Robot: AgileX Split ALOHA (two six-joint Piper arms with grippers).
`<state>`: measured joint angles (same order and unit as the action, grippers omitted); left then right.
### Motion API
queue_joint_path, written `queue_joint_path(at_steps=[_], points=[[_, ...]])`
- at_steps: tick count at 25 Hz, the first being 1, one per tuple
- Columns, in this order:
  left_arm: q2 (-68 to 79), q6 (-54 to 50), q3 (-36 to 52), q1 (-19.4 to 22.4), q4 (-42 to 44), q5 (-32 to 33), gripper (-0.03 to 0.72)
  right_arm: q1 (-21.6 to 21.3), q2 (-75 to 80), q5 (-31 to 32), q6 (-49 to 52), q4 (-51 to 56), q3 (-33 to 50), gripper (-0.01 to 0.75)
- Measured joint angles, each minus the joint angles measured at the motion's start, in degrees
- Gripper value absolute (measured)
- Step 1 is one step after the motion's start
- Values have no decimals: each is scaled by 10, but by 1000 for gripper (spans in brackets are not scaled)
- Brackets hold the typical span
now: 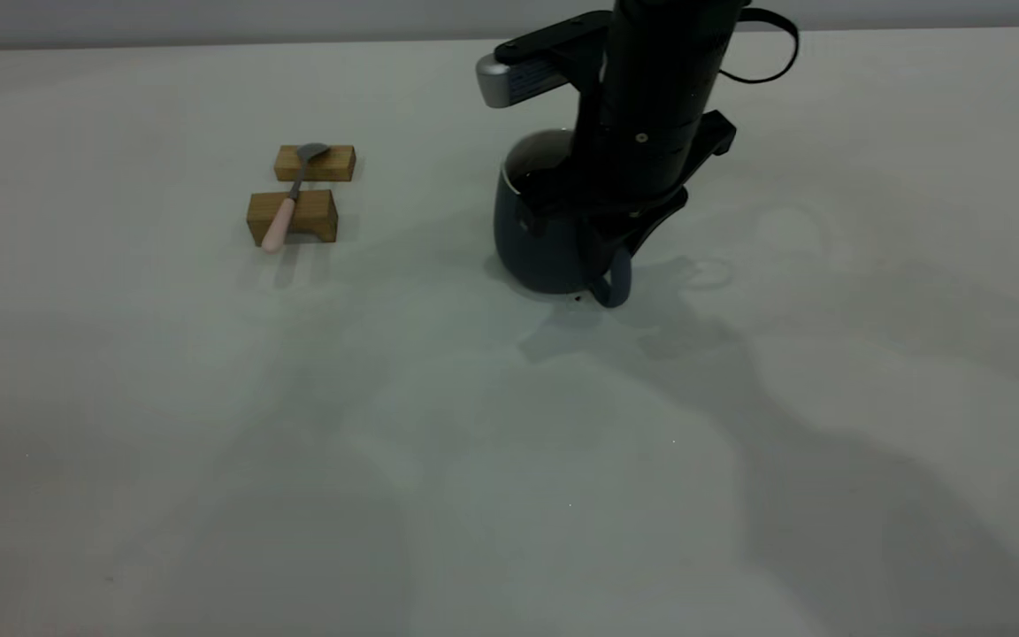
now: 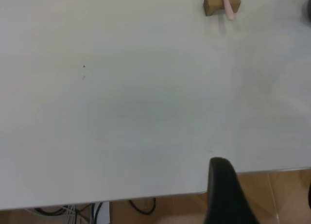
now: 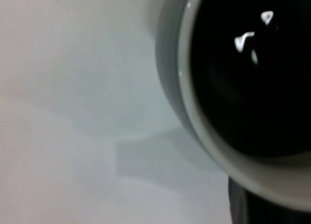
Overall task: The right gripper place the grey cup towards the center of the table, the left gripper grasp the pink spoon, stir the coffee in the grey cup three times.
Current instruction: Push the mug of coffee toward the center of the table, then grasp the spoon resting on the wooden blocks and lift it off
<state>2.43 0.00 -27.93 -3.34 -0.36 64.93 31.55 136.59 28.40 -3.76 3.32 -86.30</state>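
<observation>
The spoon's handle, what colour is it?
Pale pink on the pink spoon, whose neck and bowl are dark grey; it shows best in the exterior view.

Two tan wooden blocks (image 1: 302, 202) sit near each other, slightly apart.

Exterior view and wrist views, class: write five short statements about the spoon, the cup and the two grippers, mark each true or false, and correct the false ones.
1. The pink spoon lies across two wooden blocks. True.
2. The grey cup is empty. False: it holds black coffee.
3. The right gripper is at the cup's handle. True.
4. The left gripper is holding the spoon. False: it is far from it.
5. The cup lies tipped over. False: it stands upright on the table.
</observation>
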Motion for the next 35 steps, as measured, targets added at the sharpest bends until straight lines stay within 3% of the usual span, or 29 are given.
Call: queue_joint_path(at_steps=[2, 4, 10, 12, 22, 27, 35], points=[[0, 0, 0, 0, 0, 0, 479, 0, 0, 1, 8, 1, -1, 199], [0, 0, 0, 0, 0, 0, 479, 0, 2, 6, 12, 2, -1, 275], [0, 0, 0, 0, 0, 0, 479, 0, -10, 79, 16, 1, -6, 656], [0, 0, 0, 0, 0, 0, 479, 0, -39, 125, 15, -3, -6, 709], [0, 0, 0, 0, 0, 0, 479, 0, -303, 399, 26, -68, -5, 725], [0, 0, 0, 0, 0, 0, 479, 0, -430, 411, 48, -97, 40, 723], [0, 0, 0, 0, 0, 0, 479, 0, -686, 419, 48, -80, 249, 719]])
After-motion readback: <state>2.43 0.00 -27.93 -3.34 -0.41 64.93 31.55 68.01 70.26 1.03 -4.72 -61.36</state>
